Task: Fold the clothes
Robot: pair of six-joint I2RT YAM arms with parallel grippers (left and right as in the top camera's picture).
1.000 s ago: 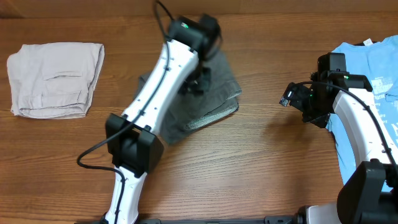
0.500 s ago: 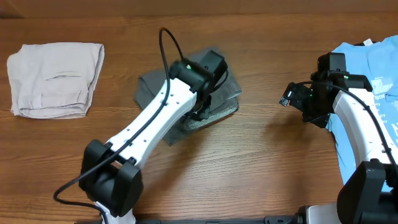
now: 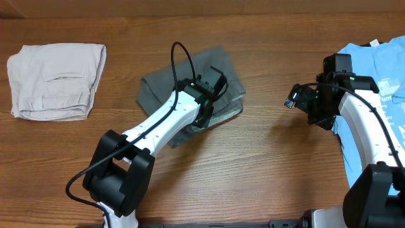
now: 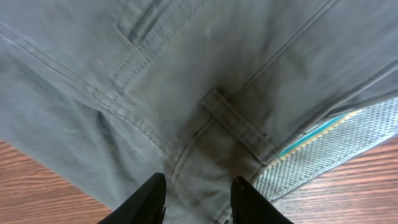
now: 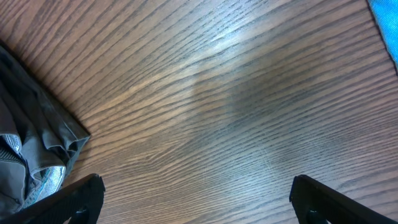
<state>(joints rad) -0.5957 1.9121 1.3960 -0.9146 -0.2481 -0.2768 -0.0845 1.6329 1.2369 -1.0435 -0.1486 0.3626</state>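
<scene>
The clothes [image 3: 158,85], dark-grey shorts, lie in a folded heap at the table's middle. In the left wrist view the clothes [image 4: 205,81] fill the frame, showing a belt loop [image 4: 239,121], seams and a mesh lining [image 4: 323,146] at the waistband. My left gripper [image 3: 204,113] hovers low over their near right part. Its fingers [image 4: 152,193] stand apart with nothing pinched between them, and the left gripper [image 4: 198,186] is partly open. My right gripper [image 3: 292,101] hangs wide open over bare wood to the right, its opening [image 5: 198,190] empty, with the clothes' edge [image 5: 25,143] at left.
A pale beige folded garment [image 3: 57,79] lies at the far left. A light-blue T-shirt [image 3: 380,63] covers the right edge under the right arm, its corner [image 5: 388,18] showing in the right wrist view. The wooden table [image 3: 266,164] shows between them.
My left gripper has come down over the near right part of the shorts, its jaws spreading slightly. The right arm has not moved.
</scene>
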